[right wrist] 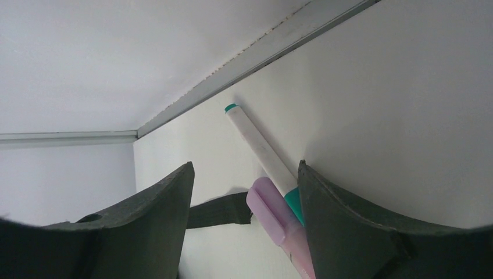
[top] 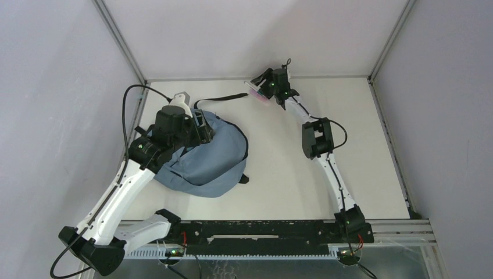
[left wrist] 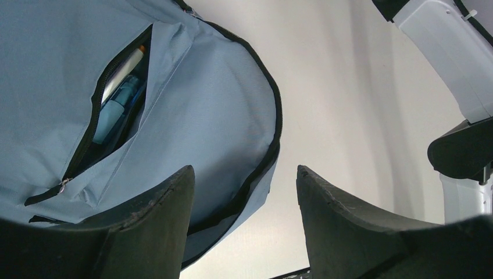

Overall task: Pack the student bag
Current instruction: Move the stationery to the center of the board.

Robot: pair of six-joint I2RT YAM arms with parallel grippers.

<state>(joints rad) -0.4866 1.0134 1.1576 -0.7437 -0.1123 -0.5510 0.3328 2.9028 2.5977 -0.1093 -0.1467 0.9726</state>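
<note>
we judge the packing partly done. the bag point(top: 203, 160) lies flat on the left half of the bench point(top: 360, 151), under the left arm, and its front pocket point(left wrist: 87, 145) is unzipped and gaping. inside we see a blue pen point(left wrist: 113, 113) and a white pen point(left wrist: 125, 64) tucked in side by side. the left tool point(left wrist: 244, 171) hangs high above the bag's rounded edge with its fingers spread wide and nothing between them. what looks left to pack is at the far edge of the bench. there a lilac highlighter point(right wrist: 270, 206) and a white marker point(right wrist: 258, 145) with teal ends lie touching each other, close by the end of the bag's black strap point(right wrist: 218, 212). the right tool point(right wrist: 244, 168) is over them, also spread wide. both pens sit hard against the inner face of one finger, so we take them as framed but not yet gripped. after they go in, the pocket will need zipping shut. several things we cannot settle. the lower ends of the two pens are cut off behind the finger, so whether it touches them is unclear. the pocket's depths are dark, and more may lie in there. the left arm covers the top of the bag from above, so we cannot say if the main compartment is open or holds anything.
</note>
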